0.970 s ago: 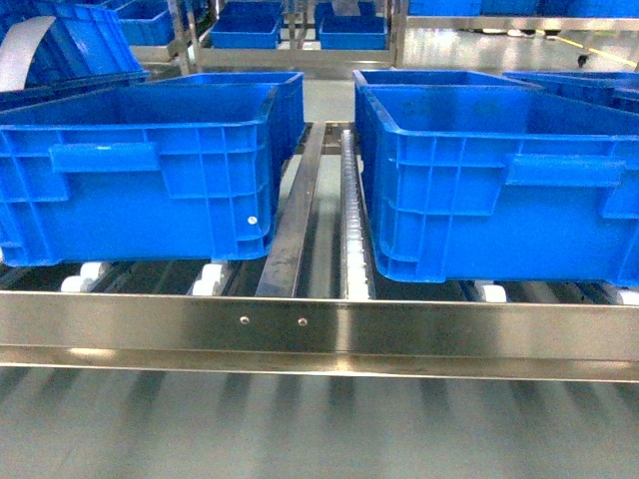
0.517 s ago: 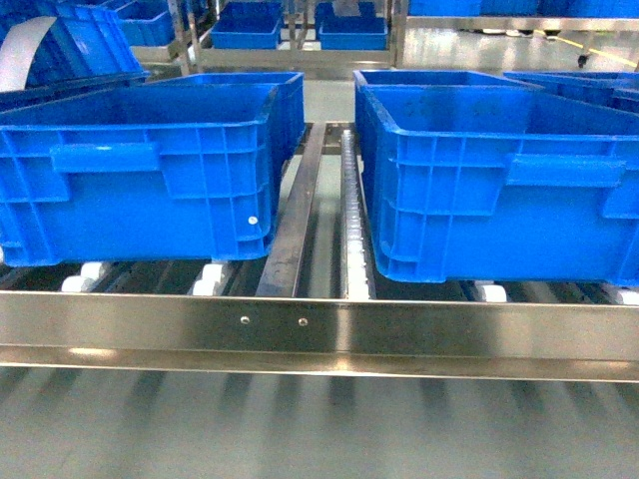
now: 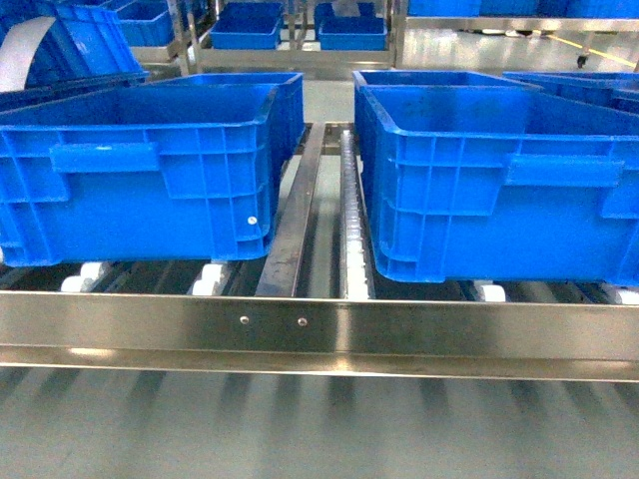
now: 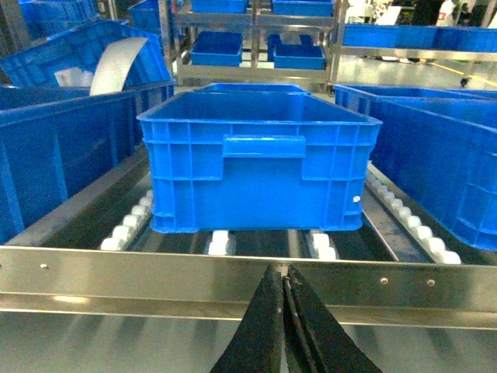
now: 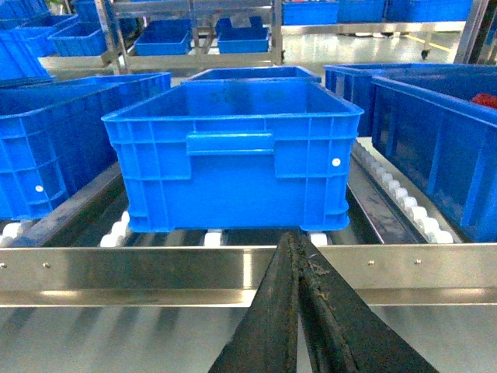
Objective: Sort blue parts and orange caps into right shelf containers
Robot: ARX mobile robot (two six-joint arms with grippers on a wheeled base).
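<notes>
Two large blue open-topped crates sit side by side on a roller shelf in the head view, a left crate (image 3: 140, 170) and a right crate (image 3: 499, 180), with a steel divider rail (image 3: 295, 215) and a strip of small white rollers (image 3: 351, 215) running between them. Each crate has ribbed walls, a thick rim and a moulded handle bar on its near face. The camera sits too low to see the floors of the crates, so what they hold cannot be told. A brushed steel front rail (image 3: 319, 334) crosses the shelf edge just in front of both crates.

Behind these two, two more blue crates stand directly in line, and several smaller blue bins rest on racks further back.

No blue parts or orange caps can be made out in any view. At the far right edge of the right wrist view, something small and red (image 5: 485, 99) shows above the rim of a neighbouring crate; it is too small to identify.

The left gripper (image 4: 286, 326) hangs below the front rail facing the left crate, its two dark fingers pressed together with nothing between them. The right gripper (image 5: 299, 318) faces the right crate, fingers likewise closed together and empty
</notes>
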